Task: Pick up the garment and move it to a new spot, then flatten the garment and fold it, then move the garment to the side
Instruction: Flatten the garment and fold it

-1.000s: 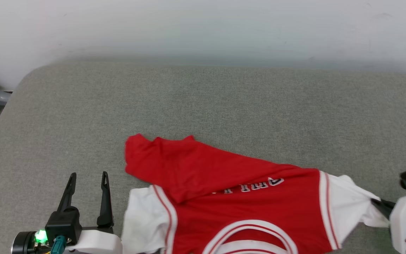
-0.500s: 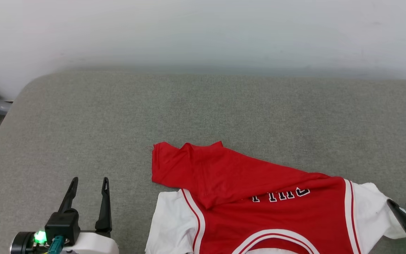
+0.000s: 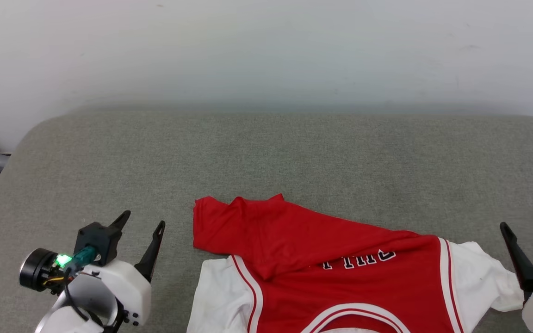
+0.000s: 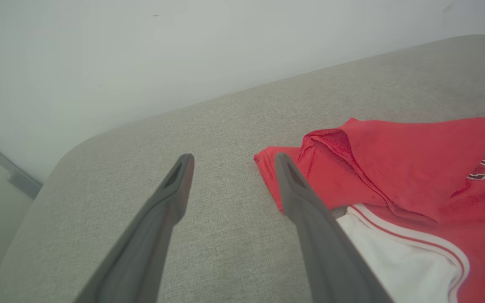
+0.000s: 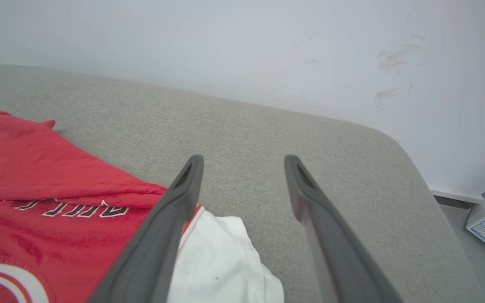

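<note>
A pale wall (image 3: 266, 46) stands behind a wide, grey fabric-covered desk (image 3: 266, 157). The garment (image 3: 340, 245), red with white sleeves, lies rumpled on the desk between the two sets of jaws. The left gripper (image 3: 143, 219) is just beside its folded-over red corner, and the right gripper (image 3: 522, 221) is just beside a white sleeve. Both sets of jaws are spread wide and hold nothing.

R pincer (image 5: 243, 158) spread, garment (image 5: 36, 185) on grey cushion (image 5: 331, 139)
</note>
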